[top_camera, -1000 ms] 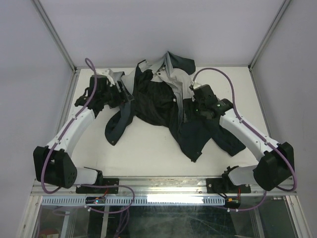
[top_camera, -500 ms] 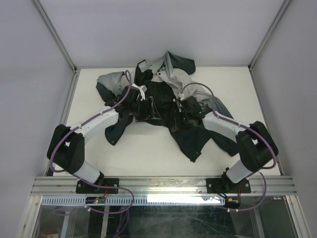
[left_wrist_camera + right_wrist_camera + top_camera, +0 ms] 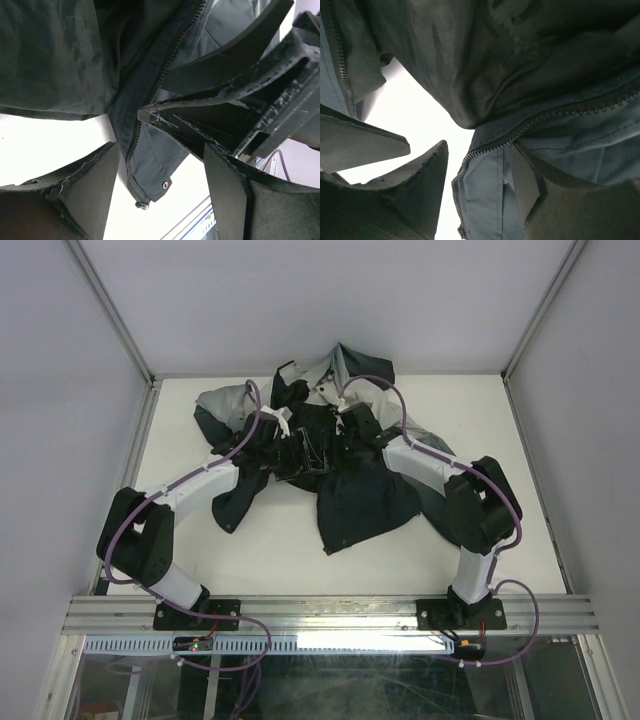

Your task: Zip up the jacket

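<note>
The jacket [image 3: 365,502], left hand [image 3: 303,454] and right hand [image 3: 348,430] are crowding the far middle, while the desk [image 3: 290,560] is lying open along its near edge.

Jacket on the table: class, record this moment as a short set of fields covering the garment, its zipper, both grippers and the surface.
garment: soft long-sleeved fabric jacket, light grey fading to dark teal-black, lying crumpled
surface: white table
zipper: dark toothed zipper edge hangs free, not joined at its lower end
left gripper: jaws open, that zipper edge between them
right gripper: jaws open, second zipper edge running between them
task state: not yet zipped
</note>
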